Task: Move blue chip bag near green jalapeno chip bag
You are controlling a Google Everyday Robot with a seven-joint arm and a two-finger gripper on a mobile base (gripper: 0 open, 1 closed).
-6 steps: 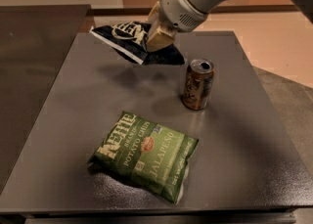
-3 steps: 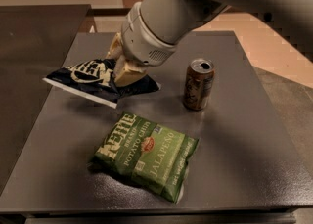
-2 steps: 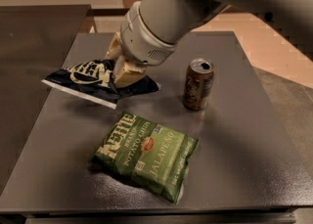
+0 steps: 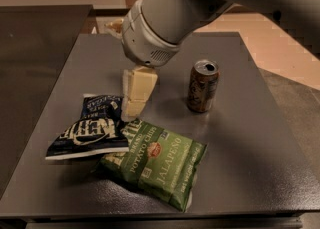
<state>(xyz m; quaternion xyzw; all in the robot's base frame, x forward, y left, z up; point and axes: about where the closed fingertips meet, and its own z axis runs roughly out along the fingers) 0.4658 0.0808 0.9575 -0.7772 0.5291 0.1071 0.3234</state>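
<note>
The blue chip bag (image 4: pixel 90 130) lies on the grey table (image 4: pixel 250 138) at the left. Its right edge overlaps the left end of the green jalapeno chip bag (image 4: pixel 160 165), which lies flat near the table's front edge. My gripper (image 4: pixel 132 108) points down from the big grey arm, its tip well above the table at the blue bag's upper right edge and just behind the green bag. It no longer grips the blue bag.
A brown-gold drink can (image 4: pixel 202 87) stands upright to the right of the gripper. The table's front edge runs just below the green bag. A dark counter (image 4: pixel 30 48) adjoins the table on the left.
The gripper has carried the blue bag down and toward the front. The bag now rests on the table against the green bag. The can has not moved; the green bag has shifted slightly.
</note>
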